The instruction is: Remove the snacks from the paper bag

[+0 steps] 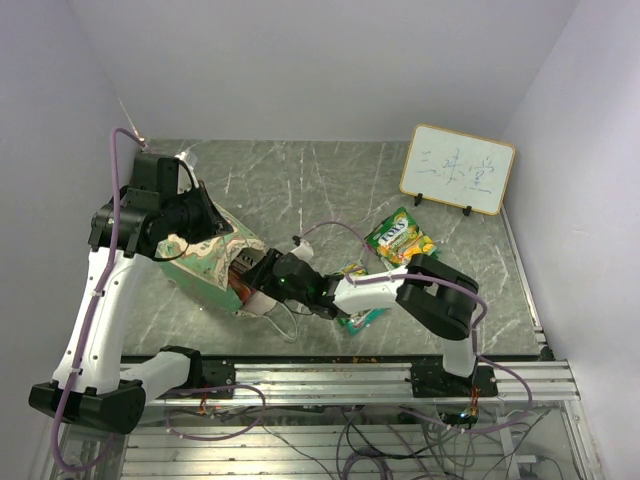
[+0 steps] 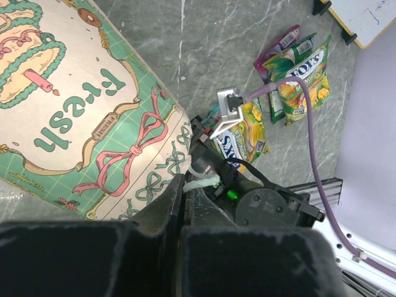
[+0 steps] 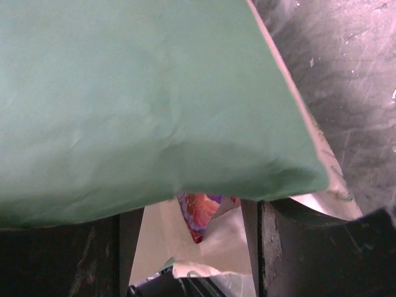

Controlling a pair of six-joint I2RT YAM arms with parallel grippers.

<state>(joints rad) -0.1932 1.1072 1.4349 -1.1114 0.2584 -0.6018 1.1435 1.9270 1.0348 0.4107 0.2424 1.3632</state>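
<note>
The mint-green paper bag (image 1: pixel 205 262) lies on its side at the table's left, printed face up (image 2: pixel 80 105). My left gripper (image 2: pixel 180 197) is shut on the cord handle above the bag's mouth. My right gripper (image 1: pixel 258 286) reaches into that mouth; its jaws (image 3: pixel 195 247) stand open. Between the dark fingers (image 3: pixel 291 247) I see the cream inside and a pink-red snack (image 3: pixel 199 216) a little ahead, not gripped. The bag's green upper wall (image 3: pixel 136 99) hides the rest of the inside. Green-yellow snacks (image 1: pixel 400 237) (image 2: pixel 303 77) lie on the table to the right, one more (image 1: pixel 358 318) partly under my right arm.
A white framed whiteboard (image 1: pixel 458 170) stands at the back right. A purple cable (image 2: pixel 312 154) loops over the right arm. The metal rail (image 1: pixel 340 378) runs along the near edge. Walls close in on left, back and right.
</note>
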